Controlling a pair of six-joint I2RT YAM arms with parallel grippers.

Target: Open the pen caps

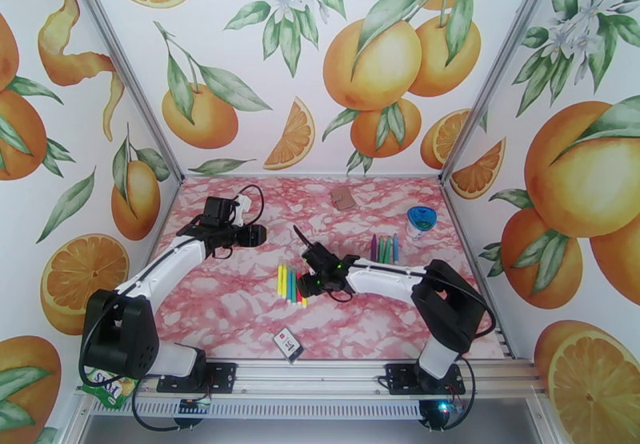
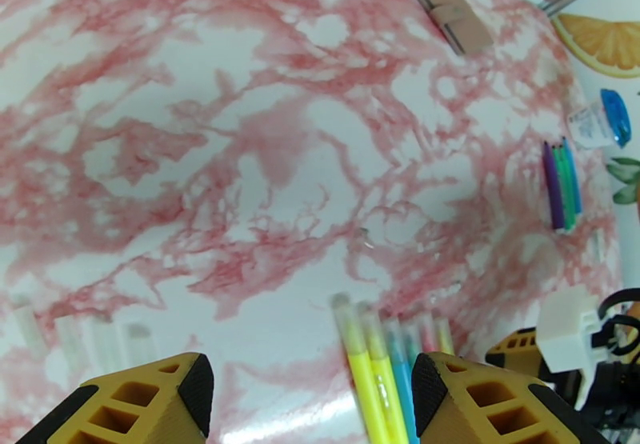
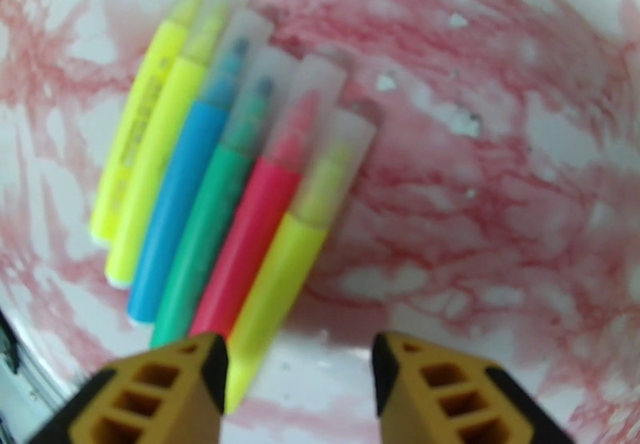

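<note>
Six markers [image 3: 232, 198] lie side by side on the marble table: two yellow, a blue, a green, a pink and another yellow. Each wears a frosted cap [image 3: 316, 90] at its far end. My right gripper [image 3: 300, 382] hovers open just above their rear ends, with the nearest yellow marker's tail by its left finger [image 3: 160, 394] and nothing between the fingers. From above, that gripper [image 1: 314, 268] stands at the right side of the row [image 1: 290, 282]. My left gripper [image 1: 250, 235] is open over bare table to the left and behind, and the same markers [image 2: 376, 358] lie ahead of its right finger [image 2: 472, 402].
Four more markers [image 1: 384, 248], a purple, two green and a blue, lie to the right, near a round blue-lidded container [image 1: 420, 220]. A small brown pouch [image 1: 344, 198] rests at the back. A black-and-white card [image 1: 289, 345] lies at the front edge. Printed walls close three sides.
</note>
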